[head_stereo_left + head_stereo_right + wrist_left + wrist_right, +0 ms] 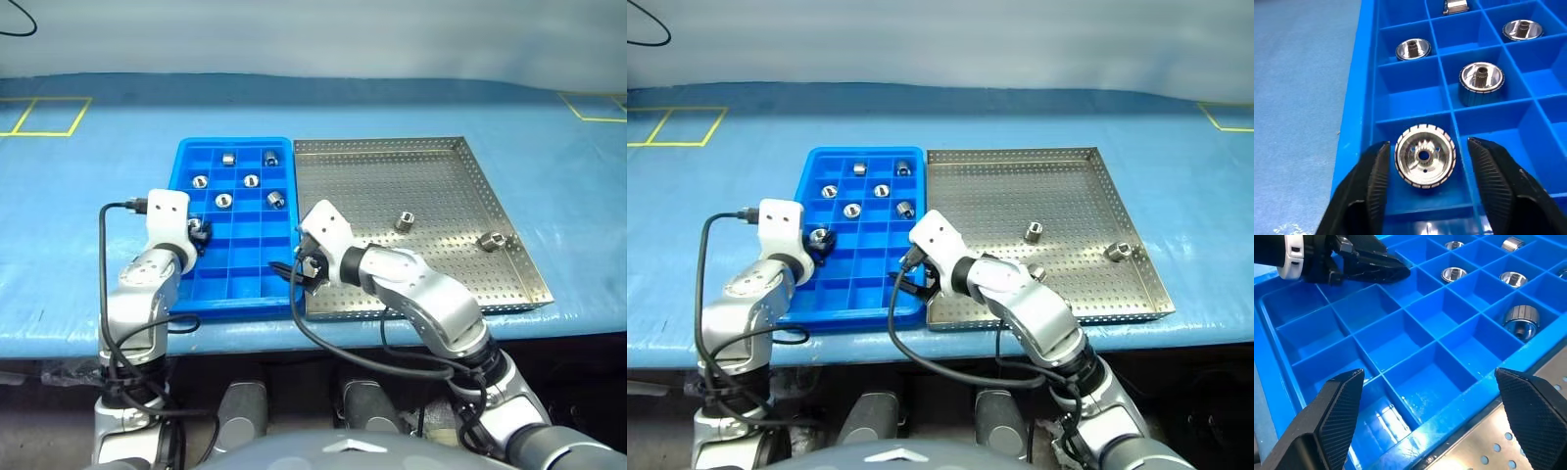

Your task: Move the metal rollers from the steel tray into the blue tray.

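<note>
Left eye view, read from the robot's left: a blue cloth-covered table carries a bright blue rectangular plastic tray divided into a grid of small square compartments, and touching its right edge a large flat silver steel tray with a perforated bottom and a low rim. The left gripper hangs over the blue tray's left column, about mid-length. Left wrist view shows its two black ribbed fingers standing apart, with a small shiny silver metal roller lying in the compartment between them, its dark centre hole facing the camera; a visible gap separates each finger from the roller, so the jaws are parted and grip nothing. Six further rollers sit singly in compartments toward the far end of the blue tray, among them one at the far row, one beside it and one nearer. The right gripper is at the near right corner of the blue tray, next to the seam with the steel tray. Right wrist view shows its fingers spread wide over empty compartments, holding nothing. On the steel tray two rollers are plainly seen, well apart: one near the middle and one by the right rim. Right eye view shows a third just behind the right forearm.
</note>
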`<state>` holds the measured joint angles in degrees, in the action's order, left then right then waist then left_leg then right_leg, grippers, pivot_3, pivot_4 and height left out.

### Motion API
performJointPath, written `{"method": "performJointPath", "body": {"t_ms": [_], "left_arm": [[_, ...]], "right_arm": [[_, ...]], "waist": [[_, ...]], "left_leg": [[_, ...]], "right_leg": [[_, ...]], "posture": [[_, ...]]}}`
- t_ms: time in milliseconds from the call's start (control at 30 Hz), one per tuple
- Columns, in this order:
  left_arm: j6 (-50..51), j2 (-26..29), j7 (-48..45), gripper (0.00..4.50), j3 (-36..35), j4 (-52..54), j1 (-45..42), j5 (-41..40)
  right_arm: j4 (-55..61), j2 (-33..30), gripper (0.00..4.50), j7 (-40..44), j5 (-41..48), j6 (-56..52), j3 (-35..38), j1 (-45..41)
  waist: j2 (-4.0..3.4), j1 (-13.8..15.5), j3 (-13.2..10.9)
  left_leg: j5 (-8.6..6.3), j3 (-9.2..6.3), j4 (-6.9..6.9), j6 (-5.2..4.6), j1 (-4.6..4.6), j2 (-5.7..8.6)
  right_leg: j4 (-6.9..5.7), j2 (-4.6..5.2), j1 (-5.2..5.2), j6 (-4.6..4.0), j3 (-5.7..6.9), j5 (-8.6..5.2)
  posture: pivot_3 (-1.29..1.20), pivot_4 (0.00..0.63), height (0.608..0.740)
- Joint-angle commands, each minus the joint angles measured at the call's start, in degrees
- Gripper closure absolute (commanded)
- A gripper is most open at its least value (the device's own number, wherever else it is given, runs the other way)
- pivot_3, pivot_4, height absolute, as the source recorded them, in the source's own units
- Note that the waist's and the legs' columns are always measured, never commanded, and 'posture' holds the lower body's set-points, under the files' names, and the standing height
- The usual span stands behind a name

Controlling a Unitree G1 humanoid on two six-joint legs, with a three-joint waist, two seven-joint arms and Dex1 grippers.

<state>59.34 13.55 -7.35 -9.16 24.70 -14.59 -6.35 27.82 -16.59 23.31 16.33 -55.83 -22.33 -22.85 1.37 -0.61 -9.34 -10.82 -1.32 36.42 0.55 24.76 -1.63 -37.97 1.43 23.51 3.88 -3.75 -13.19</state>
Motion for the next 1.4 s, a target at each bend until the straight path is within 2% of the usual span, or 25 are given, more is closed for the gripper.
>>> {"method": "performJointPath", "body": {"t_ms": [33,267,400,567,667,900,1133,1400], "left_arm": [[-1.60,-0.05,-5.88,0.08,2.41,4.33,-4.63,-5.75],[3.09,7.80,-20.66,0.03,13.58,-0.93,-16.63,-12.97],[4.43,15.01,-32.57,0.03,24.79,-8.27,-25.37,-14.36],[0.31,19.34,-44.54,0.03,39.54,-17.89,-35.35,-10.56],[-3.57,19.41,-51.17,0.03,46.39,-23.69,-40.00,-7.62],[-13.27,16.17,-63.83,0.03,57.63,-34.75,-48.70,0.29],[-20.60,11.15,-69.69,0.03,60.41,-44.23,-52.50,6.97],[-25.65,10.03,-76.56,0.03,64.10,-46.29,-52.56,14.38]], "right_arm": [[4.98,-1.71,0.00,-0.48,1.02,-1.68,4.54,1.66],[8.70,-6.77,0.00,-1.43,1.48,-5.69,11.04,7.24],[10.70,-7.84,0.00,-2.88,1.45,-7.47,14.17,10.86],[12.61,-6.85,0.00,-5.06,1.39,-8.53,15.67,13.33],[13.16,-5.60,0.00,-6.28,1.51,-8.68,16.28,14.16],[14.44,-3.74,0.00,-8.44,1.34,-8.48,16.63,16.05],[15.32,-2.71,0.00,-9.83,1.28,-8.32,17.15,16.95],[15.54,-1.83,0.00,-11.10,1.25,-8.00,17.33,17.37]], "waist": [[0.00,-0.03,0.00],[0.00,-0.96,0.00],[-0.02,-1.81,-0.01],[-0.04,-3.00,-0.03],[-0.04,-3.36,-0.03],[-0.05,-3.87,-0.04],[-0.08,-4.55,-0.05],[-0.13,-5.55,-0.08]], "left_leg": [[0.00,0.01,0.02,0.00,0.02,0.01],[-0.01,0.06,0.13,-0.01,0.00,0.00],[-0.01,0.09,0.09,-0.02,-0.01,0.00],[-0.01,0.10,0.06,-0.02,0.03,0.00],[-0.02,0.13,0.06,-0.04,0.08,0.00],[-0.03,0.13,0.09,-0.06,0.21,0.00],[-0.07,0.12,0.21,-0.13,0.34,0.00],[-0.14,0.11,0.52,-0.25,0.50,-0.01]], "right_leg": [[0.02,0.01,0.00,0.01,-0.01,0.01],[0.02,-0.02,-0.02,0.05,-0.06,-0.06],[0.02,-0.03,0.01,0.23,-0.10,-0.16],[0.04,-0.04,0.04,0.16,-0.12,-0.22],[0.04,-0.04,0.11,0.01,-0.15,-0.31],[0.03,-0.04,0.22,0.00,-0.16,-0.33],[0.02,-0.04,0.28,0.01,-0.17,-0.34],[-0.04,-0.05,0.32,0.05,-0.18,-0.32]], "posture": [[0.00,0.150,0.740],[-0.02,0.150,0.740],[-0.05,0.150,0.740],[-0.08,0.150,0.740],[-0.11,0.150,0.740],[-0.14,0.150,0.740],[-0.17,0.150,0.740],[-0.19,0.150,0.740]]}}
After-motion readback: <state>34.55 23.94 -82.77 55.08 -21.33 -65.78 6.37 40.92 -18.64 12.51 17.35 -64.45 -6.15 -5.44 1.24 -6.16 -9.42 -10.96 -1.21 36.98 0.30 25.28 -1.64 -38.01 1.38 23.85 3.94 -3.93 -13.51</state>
